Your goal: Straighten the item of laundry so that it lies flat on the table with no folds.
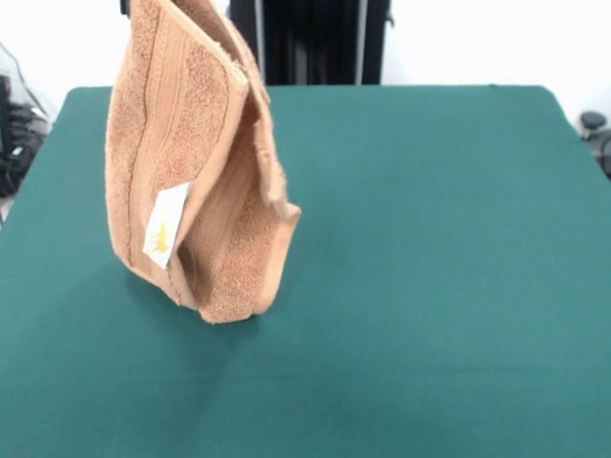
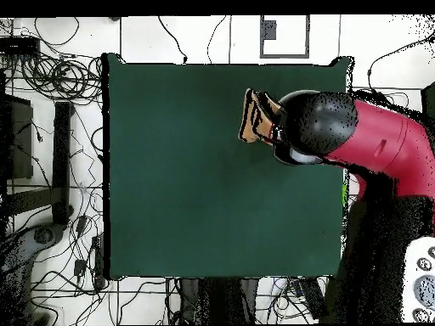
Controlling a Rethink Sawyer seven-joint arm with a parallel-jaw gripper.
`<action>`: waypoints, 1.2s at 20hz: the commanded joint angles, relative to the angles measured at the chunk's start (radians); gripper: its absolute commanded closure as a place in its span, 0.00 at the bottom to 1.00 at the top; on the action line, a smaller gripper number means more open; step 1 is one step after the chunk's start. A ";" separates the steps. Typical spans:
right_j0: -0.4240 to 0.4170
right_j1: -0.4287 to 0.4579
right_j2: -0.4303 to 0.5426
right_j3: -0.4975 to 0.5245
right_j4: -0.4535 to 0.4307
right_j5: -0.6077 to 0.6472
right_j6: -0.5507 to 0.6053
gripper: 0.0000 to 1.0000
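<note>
Nearest the front camera: bare green table, nothing on it on this side.

Further back, toward the left in the front view, one towel — orange-tan terry, hanging upright from somewhere above the top edge of the picture. Its lower corner reaches down to the table; whether it touches or hangs just clear I cannot tell. The cloth is doubled on itself lengthwise, with at least two layers showing along the upper right edge and a deep vertical crease down the middle. One white label with yellow print faces the camera on the lower left panel, beside the flat woven band.

Judgement: the towel hangs this way because it is being held up by one edge so that gravity pulls the folds out before it is laid down. It is not flat yet, so the task is in an early or middle stage.

Behind the towel, the black pedestal at the far side of the table.

Overhead view: one red and black arm reaches over the table from the right side of that picture, its rounded black head directly above the towel, of which only a small orange patch shows. The gripper is mostly under the arm head there and mostly above the frame in the front view — fingers not clearly seen, but closed on the towel.

Count: one towel, one label, one arm, one table.
</note>
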 commanded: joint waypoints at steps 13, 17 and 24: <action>0.013 -0.057 0.093 0.458 0.057 -0.373 0.135 1.00; 0.022 -0.061 0.088 0.496 0.061 -0.434 0.158 1.00; -0.001 -0.086 0.115 0.605 0.077 -0.561 0.154 1.00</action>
